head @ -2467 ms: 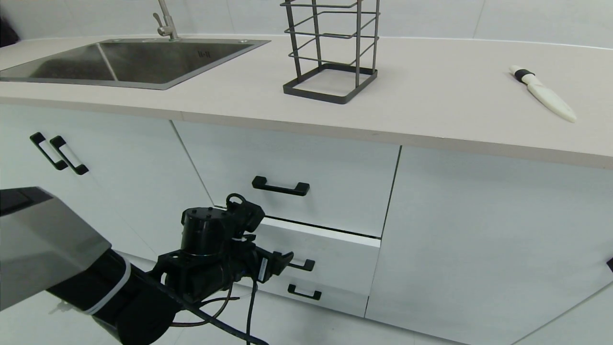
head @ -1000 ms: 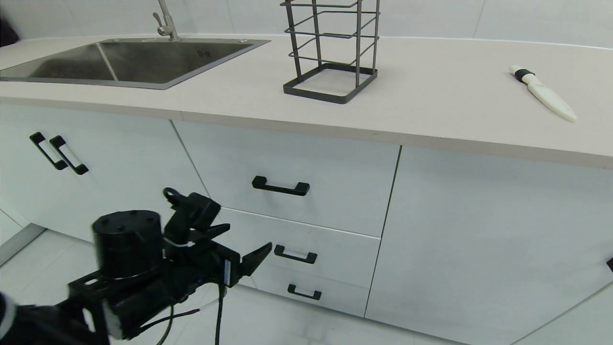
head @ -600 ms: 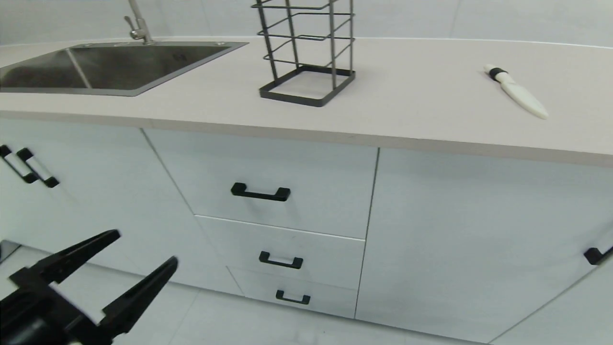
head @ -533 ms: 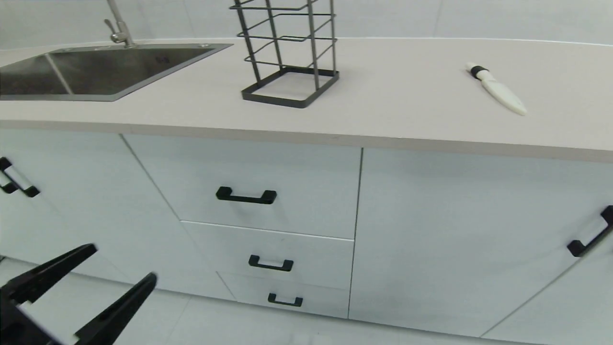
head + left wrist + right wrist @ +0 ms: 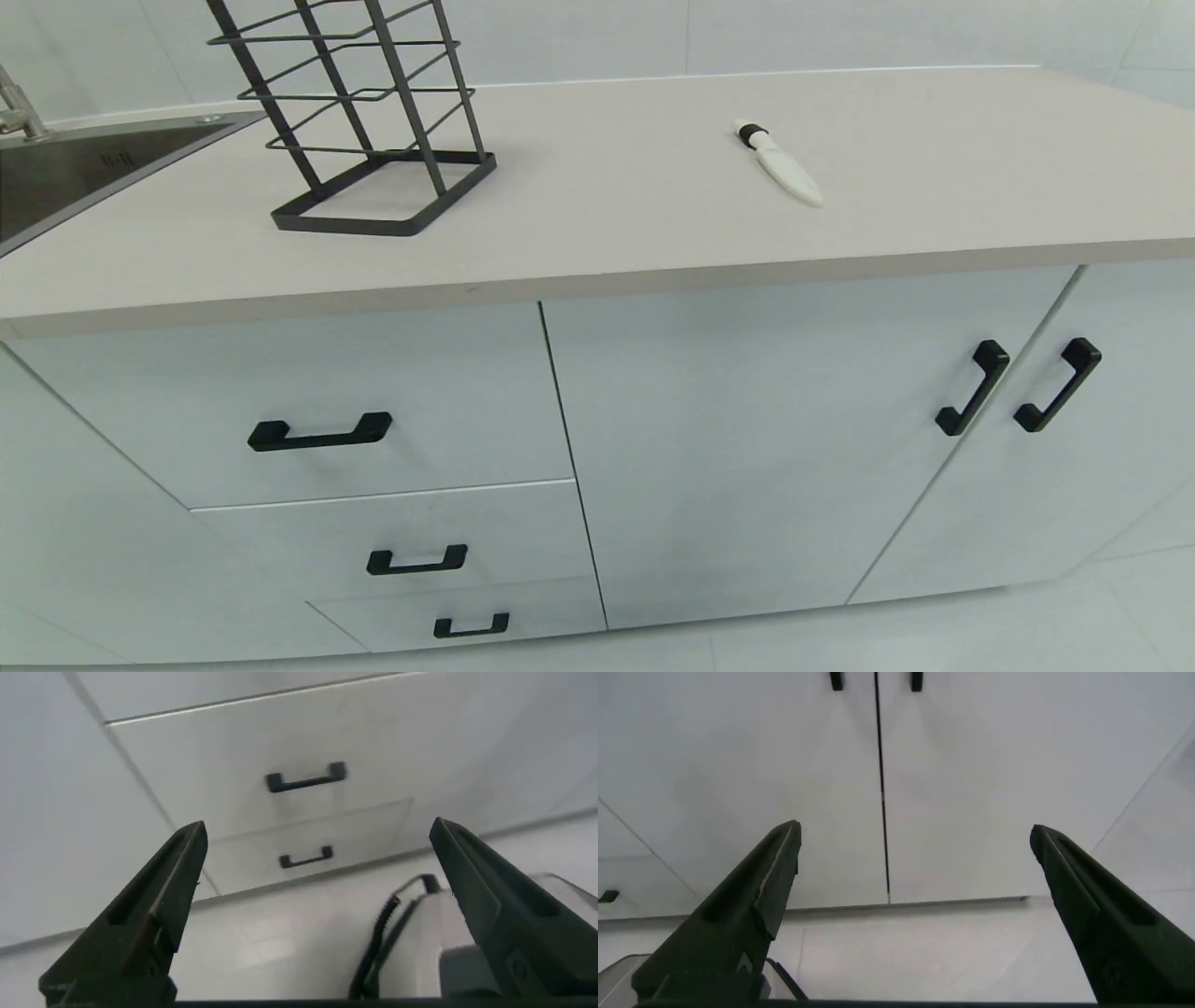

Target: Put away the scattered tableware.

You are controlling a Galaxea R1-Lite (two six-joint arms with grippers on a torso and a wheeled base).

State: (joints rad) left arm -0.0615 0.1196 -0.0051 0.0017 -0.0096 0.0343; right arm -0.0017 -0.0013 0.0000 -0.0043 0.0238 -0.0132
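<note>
Could skid the white knife (image 5: 778, 163) across the countertop (image 5: 607, 233) on a shallow pinch (lies flat, little to get under), even off the front edge. Could also snag a rod lowering it into the wire rack (image 5: 364, 121), well apart to its left. Nothing in the rack; nothing seen in the sink (image 5: 56, 177) corner; drawers (image 5: 317, 411) shut. Left gripper (image 5: 318, 833) and right gripper (image 5: 915, 835) spread wide, empty.
</note>
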